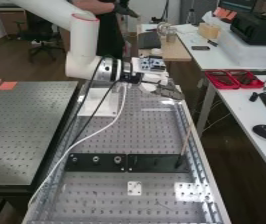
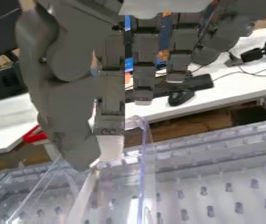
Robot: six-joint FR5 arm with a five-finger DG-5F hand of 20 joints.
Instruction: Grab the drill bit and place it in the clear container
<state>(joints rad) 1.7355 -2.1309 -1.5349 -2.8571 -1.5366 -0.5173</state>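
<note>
With the clear container [image 2: 142, 167] just below the hand [image 2: 70, 125], I judge the reach over it done, but I can't tell whether it grips the drill bit, so the drop may remain.

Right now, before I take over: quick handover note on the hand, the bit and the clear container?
Hand: over the far part of the perforated plate; can't tell whether it holds anything.
Container: clear plastic walls, likely the container's, close to the hand.
Bit: not confirmed. A thin rod leans up from the right-hand black block; can't tell if that's it.
Done: can't confirm grasp or placement.
Left: locate the bit, then finish whatever remains of the grab and place.
</note>
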